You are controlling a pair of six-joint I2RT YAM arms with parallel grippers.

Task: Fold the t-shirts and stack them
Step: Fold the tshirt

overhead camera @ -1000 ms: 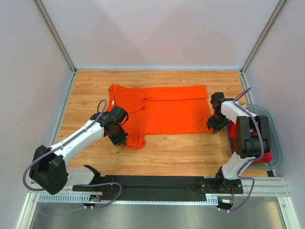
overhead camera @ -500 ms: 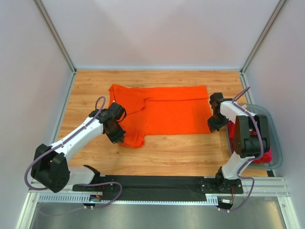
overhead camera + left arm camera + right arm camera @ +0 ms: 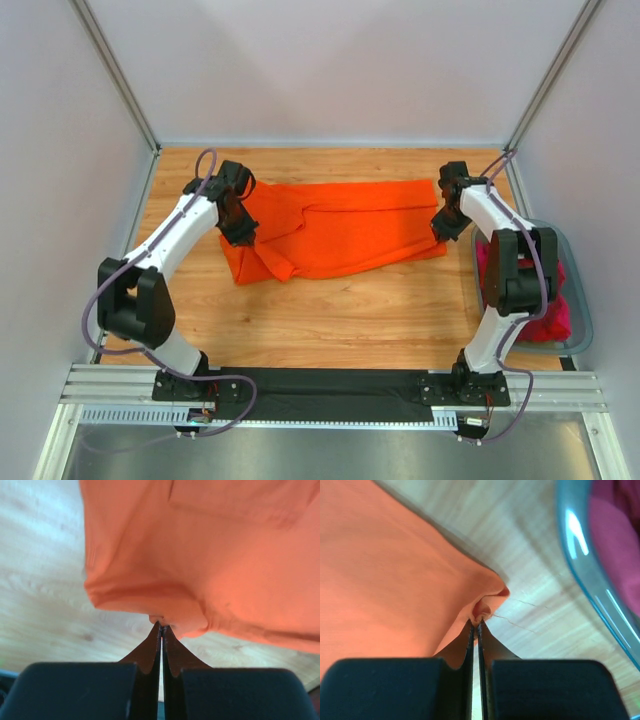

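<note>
The orange t-shirt lies across the far half of the wooden table, its near edge lifted and folding back. My left gripper is shut on the shirt's left edge; the left wrist view shows the cloth pinched at the fingertips. My right gripper is shut on the shirt's right corner; the right wrist view shows that corner bunched between the tips. Magenta-pink and dark red t-shirts lie in the tub at right.
The grey-blue plastic tub stands at the right edge of the table; its rim shows in the right wrist view. Bare wood lies between the shirt and the arm bases. Grey walls close in the back and sides.
Both grippers have moved toward the far side of the table, carrying the shirt's near edge with them. The left arm swung farthest; the shirt's left part is now bunched and folded over.
</note>
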